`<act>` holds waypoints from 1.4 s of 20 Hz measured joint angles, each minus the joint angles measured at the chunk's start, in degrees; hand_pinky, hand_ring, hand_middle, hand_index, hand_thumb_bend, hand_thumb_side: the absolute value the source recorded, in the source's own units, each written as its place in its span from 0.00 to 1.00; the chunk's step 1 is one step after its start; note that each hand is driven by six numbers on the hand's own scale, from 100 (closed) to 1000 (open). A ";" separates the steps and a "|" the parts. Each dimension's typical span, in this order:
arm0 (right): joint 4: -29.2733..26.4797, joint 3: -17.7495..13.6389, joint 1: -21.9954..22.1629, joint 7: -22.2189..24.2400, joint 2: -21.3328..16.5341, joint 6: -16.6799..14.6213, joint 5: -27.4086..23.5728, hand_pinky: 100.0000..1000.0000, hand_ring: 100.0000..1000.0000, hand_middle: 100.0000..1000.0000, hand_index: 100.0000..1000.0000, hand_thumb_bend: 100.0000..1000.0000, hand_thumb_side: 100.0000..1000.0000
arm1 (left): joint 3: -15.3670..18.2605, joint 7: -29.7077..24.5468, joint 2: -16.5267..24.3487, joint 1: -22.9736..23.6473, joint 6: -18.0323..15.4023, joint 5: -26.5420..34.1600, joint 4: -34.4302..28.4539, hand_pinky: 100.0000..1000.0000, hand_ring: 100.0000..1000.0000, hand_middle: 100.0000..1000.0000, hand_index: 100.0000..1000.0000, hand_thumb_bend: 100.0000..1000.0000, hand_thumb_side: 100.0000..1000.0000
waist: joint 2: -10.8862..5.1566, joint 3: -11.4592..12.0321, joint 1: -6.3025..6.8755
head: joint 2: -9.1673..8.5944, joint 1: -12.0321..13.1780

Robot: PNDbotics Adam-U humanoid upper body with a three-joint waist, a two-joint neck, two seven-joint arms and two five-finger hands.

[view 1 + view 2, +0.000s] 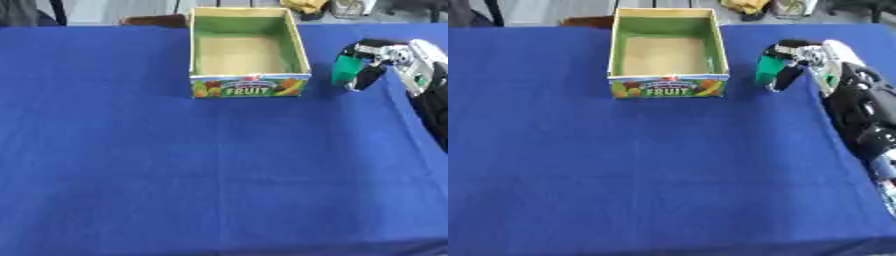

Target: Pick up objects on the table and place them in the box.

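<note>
Holding a green item (346, 69) in the curled fingers of the right robot hand (378, 60), down at the surface beside the right wall of the box (298, 47) and not yet over its opening. Left robot hand absent from both views.

Box: open-topped cardboard, green inner walls, tan floor apparently bare, "FRUIT" printed on the near face; standing upright toward the far middle of the surface (175, 165). Green item: small, shape not resolvable, partly hidden by the fingers, held near the box's right wall but clear of it.

Likely faults from here:
- Releasing before crossing the right wall, dropping the item onto the cloth outside the box.
- Travelling too low, striking the rim with fingers or item and shoving or tipping the light box.
- Opening unevenly, leaving the item caught on a finger and carried back out.
- Overshooting leftward, landing the item past the far or left wall.

Surface: covered by a plain blue cloth, smooth, with faint fold lines; no other loose item visible on it. Room: pale floor or wall beyond the far edge, a brown shape (156, 20) behind the box's left corner, yellow clutter (306, 6) at the top right, dark legs of furniture at the upper corners.
</note>
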 measured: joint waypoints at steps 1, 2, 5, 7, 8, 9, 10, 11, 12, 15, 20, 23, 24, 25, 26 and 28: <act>-0.03 0.01 0.00 -0.52 0.01 -0.01 -0.11 0.00 0.00 0.14 0.39 0.00 0.00 | 0.05 0.00 0.00 0.00 0.00 0.00 0.00 0.63 0.75 0.67 0.79 0.54 0.68 | 0.00 -0.06 0.01 | 0.00 0.00; -0.20 0.04 0.00 -0.97 0.02 -0.05 -0.32 0.00 0.00 0.11 0.35 0.00 0.00 | 0.10 0.00 0.00 0.00 0.00 0.00 0.00 0.63 0.75 0.67 0.79 0.54 0.68 | -0.01 -0.19 0.03 | 0.00 0.00; -1.25 0.39 -0.01 -1.71 0.02 -0.23 -1.10 0.00 0.00 0.03 0.27 0.00 0.00 | 0.18 0.00 0.00 0.02 0.00 0.00 0.00 0.63 0.75 0.67 0.79 0.55 0.68 | -0.16 -0.46 0.04 | 0.01 0.00; -2.69 0.74 -0.06 -1.68 0.02 -0.35 -1.93 0.00 0.00 0.00 0.25 0.00 0.00 | 0.24 0.00 0.00 0.04 0.00 0.00 0.00 0.63 0.75 0.67 0.79 0.55 0.67 | -0.52 -0.70 -0.06 | 0.02 -0.02; -3.52 0.92 -0.25 -1.47 0.02 -0.39 -2.47 0.00 0.00 0.00 0.24 0.00 0.00 | 0.25 0.00 0.00 0.08 0.00 0.00 0.00 0.63 0.75 0.67 0.79 0.55 0.67 | -0.70 -0.82 -0.12 | 0.03 -0.02; -4.50 1.11 -0.57 -1.19 0.02 -0.46 -3.05 0.00 0.00 0.00 0.24 0.00 0.00 | 0.25 0.00 0.00 0.16 0.00 0.00 0.00 0.63 0.75 0.67 0.79 0.55 0.67 | -0.87 -0.94 -0.18 | 0.04 -0.03; -5.55 1.27 -0.87 -0.91 0.02 -0.44 -3.59 0.00 0.00 0.00 0.24 0.00 0.00 | 0.25 0.00 0.00 0.26 0.00 0.00 0.00 0.63 0.75 0.67 0.79 0.55 0.67 | -1.02 -1.00 -0.28 | 0.05 -0.04; -6.64 1.43 -1.14 -0.64 0.02 -0.41 -4.14 0.00 0.00 0.00 0.24 0.00 0.00 | 0.25 0.00 0.00 0.40 0.00 0.00 0.00 0.63 0.75 0.67 0.79 0.55 0.67 | -1.24 -1.04 -0.42 | 0.08 -0.06; -7.72 1.53 -1.45 -0.41 0.02 -0.30 -4.69 0.00 0.00 0.00 0.24 0.00 0.00 | 0.26 0.00 0.01 0.48 0.00 0.00 0.00 0.63 0.75 0.67 0.79 0.55 0.67 | -1.46 -1.06 -0.59 | 0.11 -0.06; -11.06 2.14 -2.63 0.28 0.04 0.02 -6.79 0.00 0.00 0.00 0.24 0.00 0.00 | 0.26 0.01 0.03 0.52 -0.01 0.00 0.01 0.64 0.75 0.67 0.79 0.55 0.67 | -2.02 -1.15 -1.04 | 0.13 -0.11; -15.91 4.02 -5.11 1.98 2.04 0.40 -8.86 0.00 0.00 0.00 0.25 0.00 0.00 | 0.27 0.00 0.06 0.64 -0.01 -0.02 0.02 0.64 0.75 0.67 0.79 0.55 0.67 | -2.53 -0.46 -1.55 | 0.10 -0.18; -16.78 5.29 -6.64 3.26 4.42 0.35 -9.06 0.00 0.00 0.01 0.25 0.00 0.00 | 0.25 -0.07 0.06 0.75 0.02 -0.02 0.04 0.64 0.75 0.67 0.79 0.55 0.67 | -2.67 0.46 -1.56 | -0.06 -0.19; -16.79 5.68 -7.10 3.68 5.30 0.26 -8.96 0.00 0.00 0.01 0.25 0.00 0.00 | 0.25 -0.10 0.06 0.75 0.04 -0.02 0.04 0.64 0.75 0.67 0.79 0.55 0.67 | -2.71 0.78 -1.57 | -0.30 -0.24; -16.73 6.06 -7.52 4.10 6.27 0.16 -8.64 0.00 0.00 0.01 0.25 0.00 0.00 | 0.24 -0.12 0.06 0.75 0.05 -0.02 0.04 0.64 0.75 0.67 0.79 0.55 0.67 | -2.72 1.16 -1.57 | -0.51 -0.33; -16.50 6.40 -7.93 4.48 7.25 0.03 -8.09 0.00 0.00 0.01 0.26 0.00 0.00 | 0.24 -0.15 0.06 0.74 0.06 -0.02 0.04 0.63 0.75 0.67 0.79 0.55 0.67 | -2.72 1.55 -1.56 | -0.72 -0.49; -15.46 6.74 -8.53 4.97 9.12 -0.17 -6.85 0.00 0.00 0.02 0.27 0.00 0.00 | 0.22 -0.23 0.05 0.72 0.09 -0.02 0.04 0.63 0.75 0.67 0.79 0.55 0.67 | -2.70 2.29 -1.53 | -1.17 -0.74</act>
